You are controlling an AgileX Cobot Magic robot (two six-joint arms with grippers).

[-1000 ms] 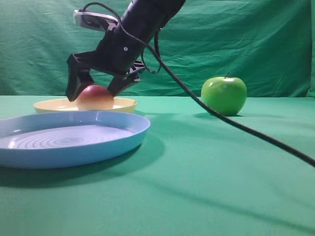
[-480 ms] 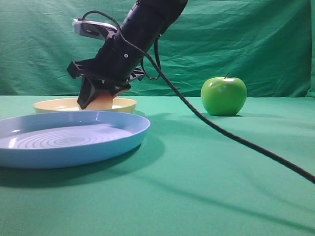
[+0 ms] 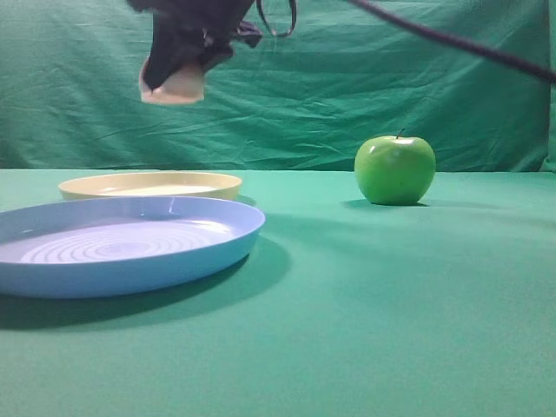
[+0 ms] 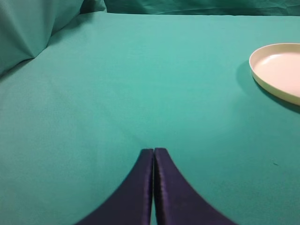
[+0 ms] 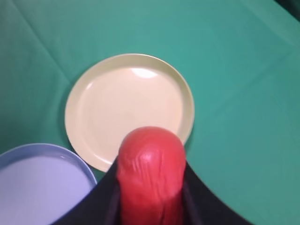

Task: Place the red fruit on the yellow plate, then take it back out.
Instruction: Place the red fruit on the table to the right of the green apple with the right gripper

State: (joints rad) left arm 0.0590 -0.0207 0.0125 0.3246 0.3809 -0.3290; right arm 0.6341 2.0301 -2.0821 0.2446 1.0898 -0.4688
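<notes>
**Fruit lifted clear of the plate**

While the right gripper (image 3: 178,74) hangs high above the table at the top left of the exterior view, the fruit (image 5: 151,176) sits clamped between its dark jaws, well above the yellow plate (image 3: 149,184). In the right wrist view the fruit looks stretched, its long axis running along the jaws toward the camera, with its rounded red end facing down at the plate (image 5: 129,108); the blur makes its true shape hard to judge. From outside only its pale underside (image 3: 174,90) shows below the jaws, pointing down.

The right arm reaches in from the upper right and is mostly cut off by the top edge, so only the wrist and the gripper show, tilted down and to the left. Its cable (image 3: 452,39) crosses the upper right corner. The left gripper (image 4: 153,154) is pressed shut on nothing, its tips touching, low over bare green cloth (image 4: 117,84), with the plate's rim (image 4: 262,77) at the right edge of that view.

A second ago the jaws stood wide around the fruit as it rested on the plate; half a second ago they had closed on it there. Now fruit and gripper have risen together and the plate is bare. The blue plate (image 3: 122,248) and green apple (image 3: 394,168) have not moved.
</notes>
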